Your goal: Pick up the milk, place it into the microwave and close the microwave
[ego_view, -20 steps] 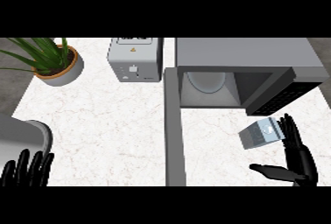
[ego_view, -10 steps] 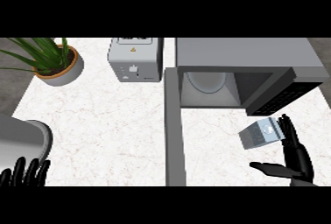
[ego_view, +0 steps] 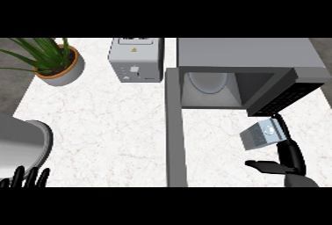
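The milk (ego_view: 261,134) is a small grey carton with a pale blue label, lying tilted on the counter in front of the microwave's control panel. My right hand (ego_view: 289,154) is beside it on its right, fingers straight and stretched along the carton's edge, thumb pointing left below it. The hand is open and not closed round the carton. The microwave (ego_view: 250,61) stands at the back right with its door (ego_view: 174,132) swung wide open toward me, showing the glass turntable inside. Only the fingertips of my left hand (ego_view: 26,176) show at the lower left, upright and resting.
A grey toaster (ego_view: 136,59) stands left of the microwave. A potted plant (ego_view: 55,61) is at the back left corner. A curved grey sink rim (ego_view: 29,140) lies at the left edge of the white marble counter (ego_view: 103,127).
My left hand has sunk lower toward the bottom edge, with less of it showing. The right hand has moved a little left, closer to the milk, and the milk has hardly moved.
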Action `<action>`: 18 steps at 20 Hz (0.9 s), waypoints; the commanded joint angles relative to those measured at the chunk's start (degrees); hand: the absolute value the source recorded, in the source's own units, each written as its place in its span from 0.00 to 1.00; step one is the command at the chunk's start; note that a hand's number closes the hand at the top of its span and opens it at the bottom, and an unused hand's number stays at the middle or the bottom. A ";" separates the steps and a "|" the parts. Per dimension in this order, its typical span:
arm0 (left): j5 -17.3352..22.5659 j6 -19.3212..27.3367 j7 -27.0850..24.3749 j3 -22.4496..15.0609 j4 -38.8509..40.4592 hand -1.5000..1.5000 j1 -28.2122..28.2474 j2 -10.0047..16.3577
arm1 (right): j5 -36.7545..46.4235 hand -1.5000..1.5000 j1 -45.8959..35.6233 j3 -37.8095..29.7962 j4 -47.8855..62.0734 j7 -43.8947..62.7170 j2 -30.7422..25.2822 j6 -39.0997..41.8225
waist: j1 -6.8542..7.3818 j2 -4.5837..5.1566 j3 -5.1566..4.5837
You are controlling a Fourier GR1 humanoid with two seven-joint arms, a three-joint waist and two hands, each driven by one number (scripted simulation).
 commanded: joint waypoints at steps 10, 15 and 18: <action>3.00 -1.42 0.53 4.26 0.62 0.00 -1.55 1.12 | -2.21 0.00 -5.26 -1.60 7.83 -3.43 1.23 -5.31 | -0.04 0.07 0.02; 0.11 0.25 0.77 1.06 1.18 0.00 -2.19 -0.72 | 1.77 1.00 -10.87 0.16 8.40 -2.16 0.64 -13.26 | 0.33 0.16 0.03; 1.46 -1.91 -0.10 1.75 0.24 0.00 -0.69 -0.10 | -0.17 1.00 -11.91 -2.30 11.84 -4.62 -0.74 -12.34 | 0.45 0.19 0.06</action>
